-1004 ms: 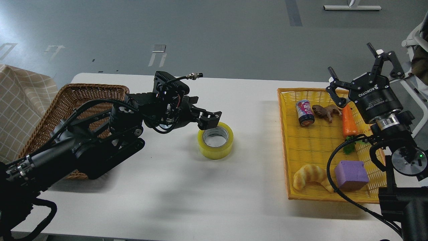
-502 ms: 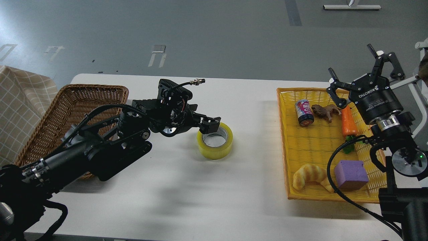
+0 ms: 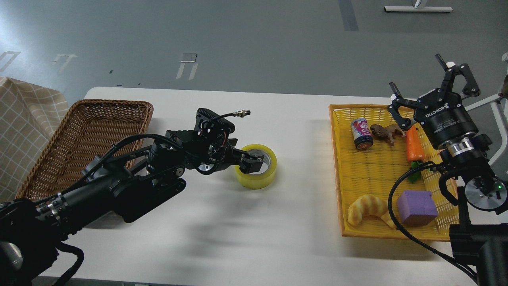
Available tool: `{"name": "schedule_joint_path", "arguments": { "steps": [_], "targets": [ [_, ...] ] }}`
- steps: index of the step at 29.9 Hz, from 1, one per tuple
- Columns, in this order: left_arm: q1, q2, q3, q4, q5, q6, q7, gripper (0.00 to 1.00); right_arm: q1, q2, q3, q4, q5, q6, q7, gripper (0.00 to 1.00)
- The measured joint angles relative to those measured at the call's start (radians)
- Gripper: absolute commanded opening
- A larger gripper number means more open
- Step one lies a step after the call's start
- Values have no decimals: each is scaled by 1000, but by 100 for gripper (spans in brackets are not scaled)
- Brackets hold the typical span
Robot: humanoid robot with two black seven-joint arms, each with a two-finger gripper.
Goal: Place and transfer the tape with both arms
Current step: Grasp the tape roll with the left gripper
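Observation:
The tape (image 3: pixel 260 178), a wide yellow roll with a pale core, lies flat on the white table (image 3: pixel 222 234) at its middle. My left gripper (image 3: pixel 248 159) has come down onto the roll's left side. One finger sits inside the core and the rest is at the outer left wall. The jaws look open across that wall. My right gripper (image 3: pixel 432 81) is open with its fingers spread upward. It hangs empty above the far right corner of the yellow tray (image 3: pixel 337 167), far from the tape.
A brown wicker basket (image 3: pixel 99 115) stands at the left, partly under my left arm. The yellow tray holds a can (image 3: pixel 361 134), a toy animal (image 3: pixel 385 132), a carrot (image 3: pixel 413 145), a croissant (image 3: pixel 367 208) and a purple block (image 3: pixel 416 207). A checked cloth (image 3: pixel 24 119) lies far left.
My left gripper has moved right and down, from just above the roll's left rim to onto it, with a finger in the core. The tape and right arm have stayed put.

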Motion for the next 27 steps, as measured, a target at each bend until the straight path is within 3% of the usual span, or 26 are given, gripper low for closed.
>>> {"name": "schedule_joint_path", "arguments": {
  "steps": [3, 9, 15, 18, 19, 27],
  "targets": [
    [1, -10, 0, 22, 0, 0, -1, 96, 0, 0, 0, 0, 0, 0, 0, 100],
    [1, -18, 7, 56, 0, 0, -2, 83, -1, 0, 0, 0, 0, 0, 0, 100],
    [1, -18, 21, 81, 1, 0, 0, 56, -1, 0, 0, 0, 0, 0, 0, 100],
    [1, -18, 21, 92, 2, 0, 2, 21, -1, 0, 0, 0, 0, 0, 0, 100],
    [1, -18, 21, 95, 3, 0, 3, 0, -1, 0, 0, 0, 0, 0, 0, 100],
    [-9, -15, 41, 117, 12, 1, 0, 0, -2, 0, 0, 0, 0, 0, 0, 100]
  ]
}}
